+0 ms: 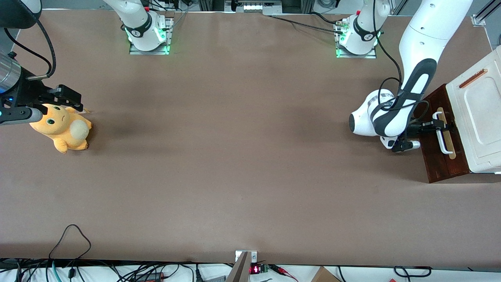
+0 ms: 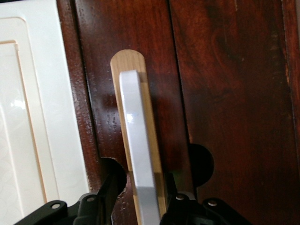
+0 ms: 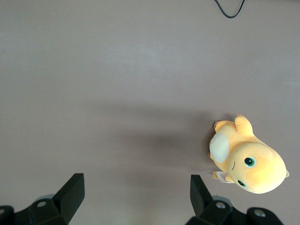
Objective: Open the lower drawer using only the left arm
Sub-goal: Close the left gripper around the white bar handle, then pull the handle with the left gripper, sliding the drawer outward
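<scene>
The left arm (image 1: 411, 78) reaches down at the working arm's end of the table (image 1: 235, 164), and its gripper (image 1: 440, 125) sits right at the cabinet front. The lower drawer (image 1: 444, 156) is still shut below the cabinet's white moulded top (image 1: 479, 117), its dark red-brown front showing from above with the white bar handle (image 1: 442, 135) lying on the pale tan strip (image 1: 450, 147). In the wrist view the gripper (image 2: 149, 206) straddles that handle (image 2: 138, 150): one black finger (image 2: 110, 197) sits on one side of the bar, the other on the other side, both close against it. It looks clenched on the handle, though the actual contact is at the edge of sight, so I can't swear the pads are pressing. The tan strip (image 2: 127, 58) runs up past the bar's rounded end, with dark wood (image 2: 229, 93) beside it and the white top (image 2: 33, 117) alongside. Toward the parked arm's end lies an orange plush toy (image 1: 62, 131).
</scene>
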Robot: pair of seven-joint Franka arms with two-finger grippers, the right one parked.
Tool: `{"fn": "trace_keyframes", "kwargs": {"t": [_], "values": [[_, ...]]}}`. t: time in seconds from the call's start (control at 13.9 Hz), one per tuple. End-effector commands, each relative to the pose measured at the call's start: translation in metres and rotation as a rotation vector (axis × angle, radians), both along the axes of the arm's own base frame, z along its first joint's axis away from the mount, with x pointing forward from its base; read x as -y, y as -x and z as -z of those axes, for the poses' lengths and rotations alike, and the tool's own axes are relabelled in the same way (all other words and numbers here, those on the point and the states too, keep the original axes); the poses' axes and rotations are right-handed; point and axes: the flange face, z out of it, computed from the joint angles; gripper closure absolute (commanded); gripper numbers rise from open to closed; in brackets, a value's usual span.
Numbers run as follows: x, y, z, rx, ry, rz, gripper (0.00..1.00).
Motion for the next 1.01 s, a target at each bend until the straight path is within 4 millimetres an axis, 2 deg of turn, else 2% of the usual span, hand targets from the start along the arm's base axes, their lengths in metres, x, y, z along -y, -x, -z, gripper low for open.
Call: {"fn": "trace_keyframes", "kwargs": {"t": [0.0, 0.5, 0.58, 0.72, 0.94], "values": [[-0.002, -0.009, 0.004, 0.009, -0.005, 0.013, 0.58], [-0.013, -0.011, 0.006, 0.008, -0.002, -0.003, 0.62], [-0.013, -0.011, 0.006, 0.008, 0.001, -0.002, 0.66], [-0.013, -0.011, 0.006, 0.008, 0.001, -0.002, 0.82], [-0.012, -0.011, 0.005, 0.012, 0.001, -0.001, 0.95]]}}
